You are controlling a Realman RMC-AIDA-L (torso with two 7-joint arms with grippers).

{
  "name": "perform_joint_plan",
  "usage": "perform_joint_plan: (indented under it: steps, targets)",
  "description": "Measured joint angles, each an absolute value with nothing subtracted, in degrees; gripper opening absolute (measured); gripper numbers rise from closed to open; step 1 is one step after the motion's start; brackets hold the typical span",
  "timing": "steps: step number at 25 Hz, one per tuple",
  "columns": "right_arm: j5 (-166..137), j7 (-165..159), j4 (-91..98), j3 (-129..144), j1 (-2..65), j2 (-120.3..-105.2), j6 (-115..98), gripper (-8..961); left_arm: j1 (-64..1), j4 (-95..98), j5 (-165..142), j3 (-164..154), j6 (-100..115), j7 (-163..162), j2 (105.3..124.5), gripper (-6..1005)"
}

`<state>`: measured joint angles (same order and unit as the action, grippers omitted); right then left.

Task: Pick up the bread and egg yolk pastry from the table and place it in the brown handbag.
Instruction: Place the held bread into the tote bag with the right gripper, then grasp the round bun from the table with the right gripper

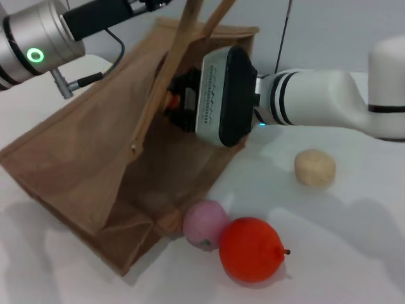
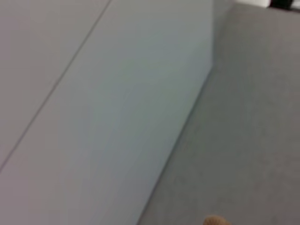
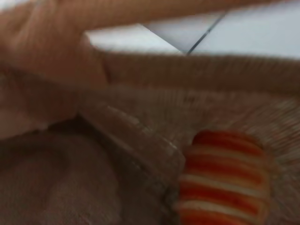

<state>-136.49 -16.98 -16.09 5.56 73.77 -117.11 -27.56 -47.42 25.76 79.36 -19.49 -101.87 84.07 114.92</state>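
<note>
- Bag: the brown handbag (image 1: pixel 95 158) fills the left and middle of the head view, tilted on the white table (image 1: pixel 354 253), its mouth facing up and toward the right. Its two pale handles (image 1: pixel 190 25) rise out of the top of the picture.
- Right arm: the white arm comes in from the right edge, and its wrist housing sits right at the bag's mouth. The right gripper (image 1: pixel 180 101) reaches inside the opening, where dark parts and a small spot of orange show.
- Bread: in the right wrist view the bread (image 3: pixel 225 180), with orange and pale stripes, lies against the woven inner wall of the bag. In the head view only the orange spot at the gripper hints at it.
- Right fingers: they are pinching the bread.
- Left arm: its grey segment with a green ring light (image 1: pixel 35 56) is at the top left of the head view, above the bag's far side. The left gripper itself is out of sight. The left wrist view shows only plain grey surfaces and a tan sliver at the edge.
- Pastry: the egg yolk pastry (image 1: pixel 314 167) rests on the table to the right of the bag, well apart from it.
- Other items: a pink ball (image 1: pixel 204 223) touches the bag's near corner, and an orange fruit (image 1: pixel 251 249) sits just beside the ball.
</note>
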Motion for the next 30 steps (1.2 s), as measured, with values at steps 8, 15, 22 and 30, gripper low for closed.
perform_joint_plan:
  steps: [8, 15, 22, 30]
  targets:
    - [-136.6, -2.12, -17.46, -3.19, 68.86, -117.0, -27.91, 309, -45.19, 25.75, 84.36, -19.31, -105.5, 83.59, 113.94, 116]
    - [-136.59, 6.01, -19.88, -8.72, 64.59, -116.81, -32.86, 359, -42.33, 25.66, 86.9, -18.9, -104.27, 84.7, 113.67, 116]
    - [-136.7, 8.56, -20.72, -8.66, 60.02, -116.23, -46.71, 614, -40.16, 25.28, 87.84, -17.43, -100.47, 86.59, 113.64, 116]
    - [-136.45, 9.1, -20.07, -9.35, 56.3, -115.88, -53.09, 822, -37.81, 25.22, 88.14, -15.3, -95.9, 88.94, 114.08, 116]
